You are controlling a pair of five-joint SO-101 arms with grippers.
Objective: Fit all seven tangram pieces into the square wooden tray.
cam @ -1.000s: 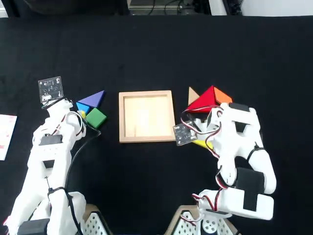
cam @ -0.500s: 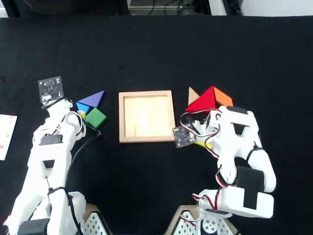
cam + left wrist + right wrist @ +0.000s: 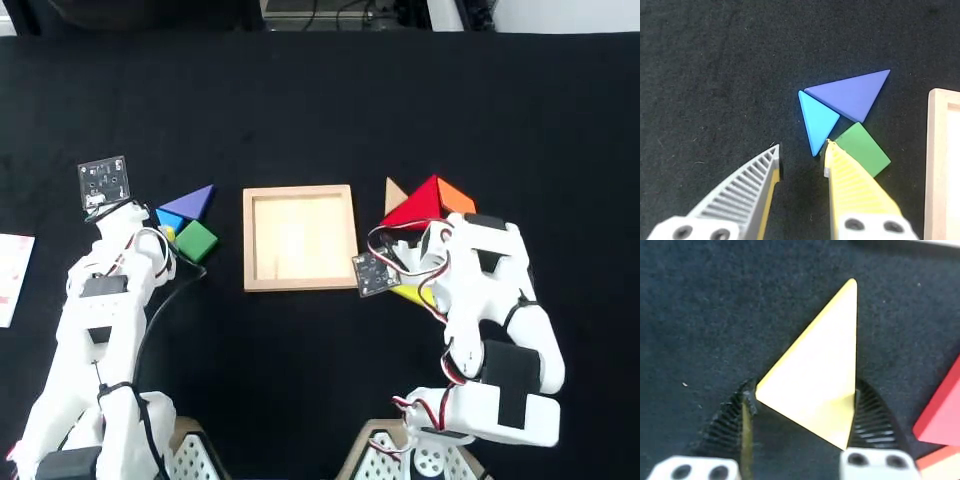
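The square wooden tray lies at the table's middle with nothing in it. My right gripper is shut on a yellow triangle, one finger at each side; from above the yellow triangle peeks out beside the tray's right edge. A red triangle, an orange piece and a wood-coloured triangle lie just behind it. My left gripper stands open just short of a light blue triangle, a purple triangle and a green square.
The tray's edge lies close beside the green square. A white card sits at the table's left edge. Black cloth stretches bare behind the tray and the pieces.
The right arm's wrist shifted slightly near the tray's right edge, staying over the yellow triangle. The left arm and the other pieces kept still.
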